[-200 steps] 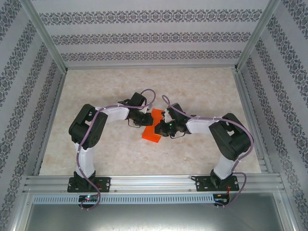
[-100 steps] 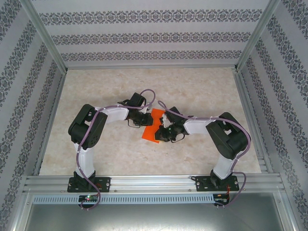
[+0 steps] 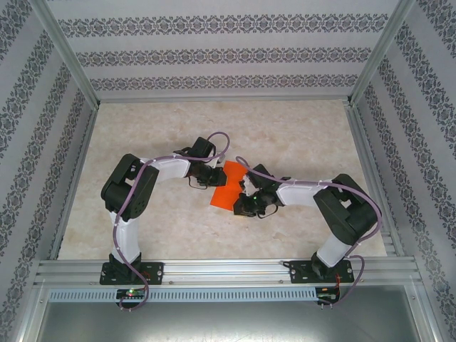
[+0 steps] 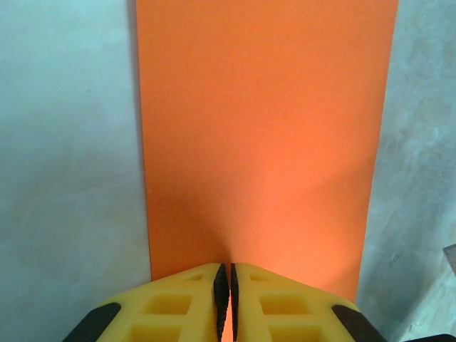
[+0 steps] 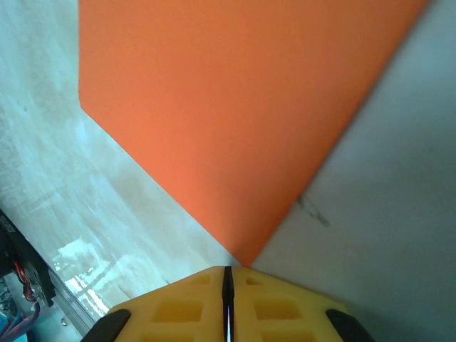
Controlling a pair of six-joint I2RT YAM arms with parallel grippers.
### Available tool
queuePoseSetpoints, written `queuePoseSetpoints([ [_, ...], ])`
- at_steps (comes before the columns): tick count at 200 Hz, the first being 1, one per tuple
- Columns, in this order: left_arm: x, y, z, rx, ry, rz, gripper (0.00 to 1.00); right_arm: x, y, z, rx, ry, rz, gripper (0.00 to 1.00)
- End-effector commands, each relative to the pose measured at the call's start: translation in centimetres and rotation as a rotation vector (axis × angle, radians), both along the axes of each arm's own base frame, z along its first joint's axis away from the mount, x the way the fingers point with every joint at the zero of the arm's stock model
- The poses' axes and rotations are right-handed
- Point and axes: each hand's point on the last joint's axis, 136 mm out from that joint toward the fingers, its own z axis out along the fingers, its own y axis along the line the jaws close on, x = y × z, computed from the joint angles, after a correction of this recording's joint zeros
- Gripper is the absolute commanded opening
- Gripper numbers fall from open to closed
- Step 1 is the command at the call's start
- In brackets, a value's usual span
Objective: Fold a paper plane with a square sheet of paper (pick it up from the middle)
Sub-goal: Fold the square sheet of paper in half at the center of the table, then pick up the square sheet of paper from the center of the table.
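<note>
Left claw (image 4: 226, 269) — jaws pressed together to a slit on the middle of one edge of the square sheet of paper (image 4: 263, 142), a sliver of orange showing between them. Right claw (image 5: 228, 271): jaws likewise closed, at the very tip of a corner of the sheet but not holding it. Location of sheet: centre of the bench (image 3: 299, 135), between the two claws, low over the marbled surface; whether it rests on the bench or hangs just clear cannot be told. Condition: bright orange-red, smooth, no crease visible in either wrist view. Risks, as judged: the corner is not held — any pull apart by the arms may slip the tip free or tear it; unequal travel of the two claws may skew the fold line off centre; pushing the claws toward each other may buckle the thin paper instead of folding it cleanly
</note>
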Motion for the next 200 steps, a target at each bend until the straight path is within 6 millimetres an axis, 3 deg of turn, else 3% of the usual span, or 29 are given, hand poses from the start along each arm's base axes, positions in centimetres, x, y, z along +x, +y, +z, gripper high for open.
queuePoseSetpoints([
  [1,-3.6,5.3,-6.6,0.231,0.18,0.049,0.17,0.7,-0.8,1.3,0.017,0.005,-0.074,0.11],
  [25,-3.6,5.1,-6.4,0.218,0.178,0.048,0.17,3.9,-1.4,3.0,0.08,-0.049,-0.184,0.13],
  [52,-3.7,4.9,-6.0,0.205,0.177,0.048,0.17,6.5,-2.7,3.2,0.07,-0.083,-0.267,0.15],
  [73,-3.8,4.8,-5.8,0.195,0.174,0.046,0.18,8.1,-3.1,3.0,0.054,-0.091,-0.287,0.22],
  [116,-3.8,4.6,-5.5,0.179,0.17,0.048,0.18,10.5,-2.9,2.2,0.047,-0.091,-0.296,0.29],
  [151,-3.9,4.7,-5.6,0.18,0.17,0.046,0.18,11.6,-4.0,1.1,-0.017,-0.095,-0.317,0.34],
  [200,-4.0,4.6,-5.7,0.177,0.17,0.042,0.18,13.4,-3.8,0.8,0.0,-0.111,-0.325,0.35],
])
